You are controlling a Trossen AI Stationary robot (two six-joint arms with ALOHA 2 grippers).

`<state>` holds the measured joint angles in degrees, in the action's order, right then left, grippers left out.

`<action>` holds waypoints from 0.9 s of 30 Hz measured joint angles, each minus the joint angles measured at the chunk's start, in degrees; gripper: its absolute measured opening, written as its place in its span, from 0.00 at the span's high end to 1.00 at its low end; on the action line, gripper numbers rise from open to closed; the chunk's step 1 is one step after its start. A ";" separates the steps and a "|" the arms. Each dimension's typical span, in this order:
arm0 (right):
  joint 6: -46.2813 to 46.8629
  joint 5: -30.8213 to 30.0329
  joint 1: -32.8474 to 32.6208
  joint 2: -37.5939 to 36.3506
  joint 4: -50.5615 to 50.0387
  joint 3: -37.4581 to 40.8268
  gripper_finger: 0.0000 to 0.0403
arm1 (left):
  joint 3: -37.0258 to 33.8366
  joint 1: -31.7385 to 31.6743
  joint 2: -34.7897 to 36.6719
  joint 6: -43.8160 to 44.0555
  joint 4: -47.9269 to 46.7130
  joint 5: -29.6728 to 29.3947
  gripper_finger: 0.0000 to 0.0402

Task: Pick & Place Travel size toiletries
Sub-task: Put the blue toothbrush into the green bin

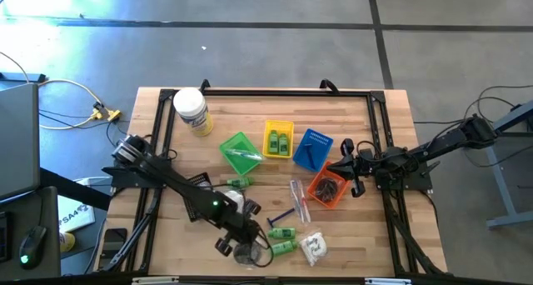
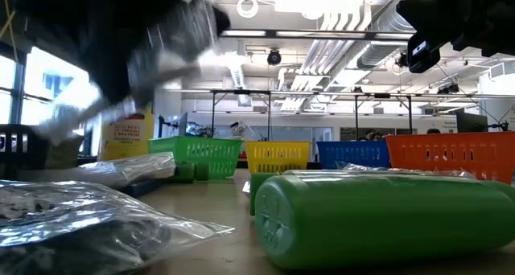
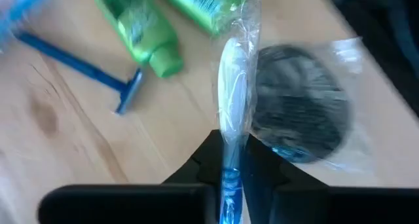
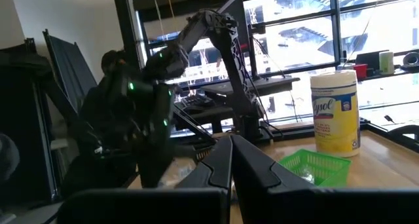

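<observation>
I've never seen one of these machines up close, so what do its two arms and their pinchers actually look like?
Both are slim, dark, jointed arms built of black segments. The left arm has a silvery ribbed cylinder at its base and a small green light partway along. The right arm has matching black links. The left gripper and right gripper each end in two flat, black, wedge-shaped fingers. No markings are legible.

Colours, table top
Green (image 1: 239, 152), yellow (image 1: 278, 138), blue (image 1: 311, 148), orange baskets (image 1: 327, 187); green bottles (image 1: 281, 233) beside a blue razor (image 3: 78, 65); white, yellow-labelled jar (image 1: 191, 111).
</observation>
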<state>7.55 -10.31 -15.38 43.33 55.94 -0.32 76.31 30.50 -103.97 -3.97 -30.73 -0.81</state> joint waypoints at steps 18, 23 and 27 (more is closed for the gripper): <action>-0.02 0.02 0.00 -0.02 -0.02 0.00 0.99 | 1.62 -9.89 18.28 -25.90 -1.38 -5.49 0.95; -0.02 0.02 -0.01 -0.01 -0.10 0.00 0.99 | -1.09 -19.60 18.59 -28.33 1.74 7.55 0.95; -0.09 0.02 0.00 0.00 -0.53 0.00 0.99 | -7.94 -27.25 22.27 -28.84 9.33 16.02 0.95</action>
<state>7.46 -10.28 -15.38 43.33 55.41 -0.32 68.37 3.25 -81.70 -32.81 -21.40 15.21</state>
